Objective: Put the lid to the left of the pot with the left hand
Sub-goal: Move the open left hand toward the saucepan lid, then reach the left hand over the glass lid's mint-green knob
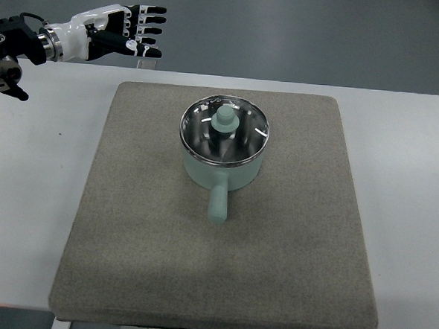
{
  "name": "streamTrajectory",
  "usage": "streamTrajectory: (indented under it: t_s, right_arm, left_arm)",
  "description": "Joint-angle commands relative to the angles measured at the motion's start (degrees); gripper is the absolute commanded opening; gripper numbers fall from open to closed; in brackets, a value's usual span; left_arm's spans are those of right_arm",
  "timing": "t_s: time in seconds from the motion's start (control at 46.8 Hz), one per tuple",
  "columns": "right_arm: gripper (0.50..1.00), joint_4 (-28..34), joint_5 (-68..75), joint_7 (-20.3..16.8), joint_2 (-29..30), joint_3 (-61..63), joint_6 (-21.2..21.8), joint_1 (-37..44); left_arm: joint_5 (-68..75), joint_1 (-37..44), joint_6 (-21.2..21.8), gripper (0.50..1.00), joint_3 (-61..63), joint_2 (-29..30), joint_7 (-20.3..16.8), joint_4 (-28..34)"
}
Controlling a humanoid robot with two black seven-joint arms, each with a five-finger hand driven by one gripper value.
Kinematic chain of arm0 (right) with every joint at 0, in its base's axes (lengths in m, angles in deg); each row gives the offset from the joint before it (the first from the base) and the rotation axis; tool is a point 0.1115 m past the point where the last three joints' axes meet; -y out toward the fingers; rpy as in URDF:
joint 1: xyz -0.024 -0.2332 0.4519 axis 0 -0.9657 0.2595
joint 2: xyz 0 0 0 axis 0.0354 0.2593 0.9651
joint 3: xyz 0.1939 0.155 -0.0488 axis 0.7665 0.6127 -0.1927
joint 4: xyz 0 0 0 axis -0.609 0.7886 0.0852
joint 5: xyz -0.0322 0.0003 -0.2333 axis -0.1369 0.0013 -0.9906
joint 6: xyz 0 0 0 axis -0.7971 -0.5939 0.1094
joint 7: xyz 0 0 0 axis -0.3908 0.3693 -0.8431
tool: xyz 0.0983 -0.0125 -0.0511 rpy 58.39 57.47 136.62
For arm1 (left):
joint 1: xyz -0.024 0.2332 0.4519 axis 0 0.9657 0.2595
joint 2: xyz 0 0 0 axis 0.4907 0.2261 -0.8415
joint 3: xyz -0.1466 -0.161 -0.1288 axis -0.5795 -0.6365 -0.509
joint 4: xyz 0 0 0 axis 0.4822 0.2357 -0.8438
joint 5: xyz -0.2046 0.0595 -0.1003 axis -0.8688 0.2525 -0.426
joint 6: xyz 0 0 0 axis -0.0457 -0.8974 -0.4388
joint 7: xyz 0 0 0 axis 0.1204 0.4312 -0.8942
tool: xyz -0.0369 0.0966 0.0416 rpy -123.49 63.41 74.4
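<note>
So you've got the white desk (31,198) filling most of the top view, with grey floor showing past its far edge. On top of it sits a big square grey-brown mat (125,241), slightly rounded at the corners, covering the middle of the desk and leaving bare white strips on both sides. Your pot (223,168) is on the mat, a bit past its middle toward the far side: pale mint green, steel rim, with a stubby mint handle (218,203) pointing back toward the robot's side. The lid (224,131) is sitting on the pot right now, glass with a shiny metal edge, seated flat as far as you can tell, and you can see reflections off the glass. Its little mint knob (224,119) sticks up at the middle. Your left hand (131,32) is up in the far left corner of the view, its arm coming in from the left edge, hovering past the far edge of the desk and well apart from the pot and lid. Fingers are stretched out and spread, black pads with white segments, pointing to the right, holding nothing. The mat to the left of the pot is bare fabric.
</note>
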Motion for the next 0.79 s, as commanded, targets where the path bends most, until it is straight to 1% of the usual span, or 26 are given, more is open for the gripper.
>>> streamTrajectory:
  t_s: [0.0,0.235,0.385,0.492,0.77]
  right_arm:
    - [0.921,0.0,0.0,0.0,0.0,0.0,0.0,0.0]
    - [0.921,0.0,0.0,0.0,0.0,0.0,0.0,0.0]
    - [0.921,0.0,0.0,0.0,0.0,0.0,0.0,0.0]
    - [0.921,0.0,0.0,0.0,0.0,0.0,0.0,0.0]
    - [0.923,0.0,0.0,0.0,0.0,0.0,0.0,0.0]
  left_arm:
    - [1.7,-0.5,0.0,0.996,0.8,0.0,0.0,0.0]
    - [4.5,-3.4,0.0,0.996,7.9,0.0,-0.1,0.0]
    - [4.6,-3.8,0.0,0.996,9.1,0.0,-0.1,-0.2]
    - [4.9,-3.8,0.0,0.996,9.1,0.1,-0.1,-2.6]
    - [9.7,-4.5,0.0,0.996,9.0,0.4,-0.1,-12.1]
